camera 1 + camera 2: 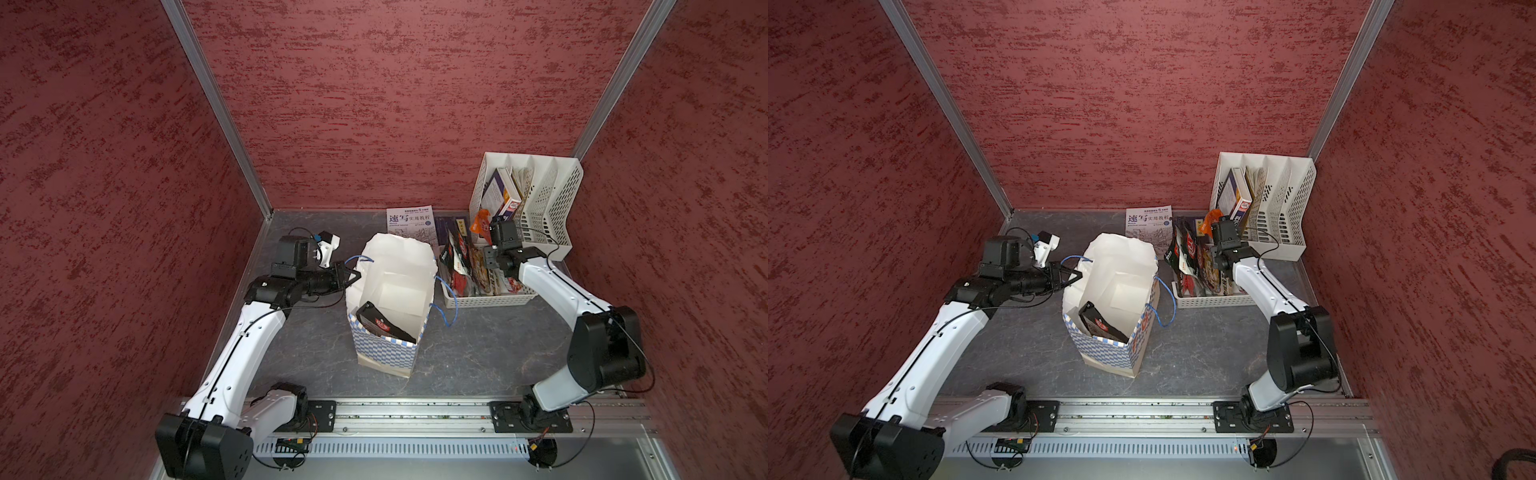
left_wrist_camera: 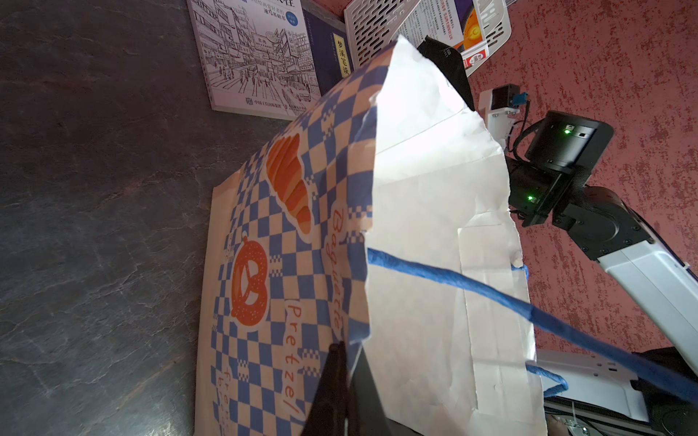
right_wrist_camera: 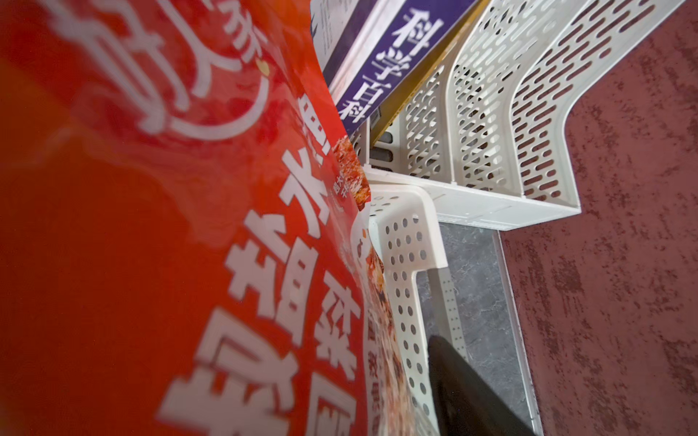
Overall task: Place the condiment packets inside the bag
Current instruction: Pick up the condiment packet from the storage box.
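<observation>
The paper bag [image 1: 386, 353], checkered blue and white with orange pastry prints, stands upright and open near the middle of the grey table [image 1: 478, 353]. The left end effector [image 1: 352, 276] is closed on the bag's rim on the robot's left side; the left wrist view shows its dark fingers [image 2: 334, 381] pinching the paper edge, with a blue cord handle [image 2: 491, 290] running just beside them. A black condiment packet [image 1: 384, 324] lies tilted inside the bag against its near wall, in both top views.

The other condiment packets [image 1: 465, 266] stand packed on edge in a white perforated basket [image 1: 486, 301], just right of the bag. The right end effector [image 1: 489, 245] reaches down into the far end of this basket, beside an orange-red condiment packet [image 3: 151, 226] that sticks up above the rest. In the right wrist view that packet fills most of the frame and only one dark finger [image 3: 464, 389] shows, but the jaws are still apart and not yet gripping it.

A white file rack [image 1: 552, 199] holding books stands behind the basket, and a white sketch booklet [image 1: 409, 220] lies flat behind the bag
</observation>
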`<state>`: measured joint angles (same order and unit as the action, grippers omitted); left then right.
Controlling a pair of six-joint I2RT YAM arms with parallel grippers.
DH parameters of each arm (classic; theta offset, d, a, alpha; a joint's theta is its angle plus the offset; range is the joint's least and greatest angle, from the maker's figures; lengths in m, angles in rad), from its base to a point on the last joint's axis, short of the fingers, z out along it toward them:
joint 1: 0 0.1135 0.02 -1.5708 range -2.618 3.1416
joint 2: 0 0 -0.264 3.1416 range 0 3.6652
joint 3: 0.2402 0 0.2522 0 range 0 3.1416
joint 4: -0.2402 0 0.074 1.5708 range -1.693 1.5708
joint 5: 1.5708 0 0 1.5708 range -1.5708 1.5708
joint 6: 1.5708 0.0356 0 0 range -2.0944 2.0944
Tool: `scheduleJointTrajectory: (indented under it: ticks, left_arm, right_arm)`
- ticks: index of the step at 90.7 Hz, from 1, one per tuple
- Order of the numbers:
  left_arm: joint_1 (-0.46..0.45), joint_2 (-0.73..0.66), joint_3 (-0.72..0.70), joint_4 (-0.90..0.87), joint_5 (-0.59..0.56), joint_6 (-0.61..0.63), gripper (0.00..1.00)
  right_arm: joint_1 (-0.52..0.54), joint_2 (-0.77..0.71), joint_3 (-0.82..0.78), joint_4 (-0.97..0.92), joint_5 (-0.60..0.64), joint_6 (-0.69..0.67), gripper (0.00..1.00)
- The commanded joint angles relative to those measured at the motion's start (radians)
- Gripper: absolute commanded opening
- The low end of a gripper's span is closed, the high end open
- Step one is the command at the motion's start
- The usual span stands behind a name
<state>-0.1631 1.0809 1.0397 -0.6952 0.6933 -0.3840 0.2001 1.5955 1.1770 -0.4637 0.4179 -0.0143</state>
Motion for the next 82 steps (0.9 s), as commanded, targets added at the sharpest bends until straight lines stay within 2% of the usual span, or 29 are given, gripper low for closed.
scheduleJointTrajectory:
  ticks: [1, 9, 15, 23, 39, 44, 60, 72, 82]
  left_arm:
    - [-0.006, 0.005, 0.029, 0.013, -0.006, 0.024, 0.00]
    - [-0.007, 0.004, 0.027, 0.011, -0.007, 0.025, 0.00]
    - [-0.006, 0.005, 0.025, 0.011, -0.009, 0.025, 0.00]
    - [-0.006, 0.005, 0.028, 0.010, -0.009, 0.025, 0.00]
    - [-0.006, 0.007, 0.029, 0.011, -0.010, 0.028, 0.00]
    - [-0.006, 0.006, 0.029, 0.009, -0.011, 0.030, 0.00]
    - [-0.006, 0.003, 0.029, 0.002, -0.017, 0.041, 0.00]
    - [-0.006, 0.002, 0.032, -0.001, -0.018, 0.043, 0.00]
    - [-0.006, 0.001, 0.036, -0.004, -0.017, 0.043, 0.00]
  right_arm:
    - [-0.008, 0.050, 0.004, 0.037, 0.019, 0.012, 0.72]
    - [-0.013, 0.071, 0.005, 0.050, 0.008, 0.011, 0.72]
    - [-0.016, 0.076, 0.003, 0.051, 0.004, 0.007, 0.65]
    - [-0.017, 0.052, -0.006, 0.054, 0.005, -0.002, 0.49]
    - [-0.017, -0.062, -0.055, 0.062, 0.025, -0.016, 0.08]
    - [-0.017, -0.106, -0.073, 0.061, 0.030, -0.023, 0.01]
    - [-0.015, -0.275, -0.102, 0.018, -0.031, -0.068, 0.00]
    - [0.007, -0.466, -0.106, -0.001, -0.191, -0.122, 0.00]
    - [0.042, -0.640, -0.101, 0.041, -0.394, -0.174, 0.00]
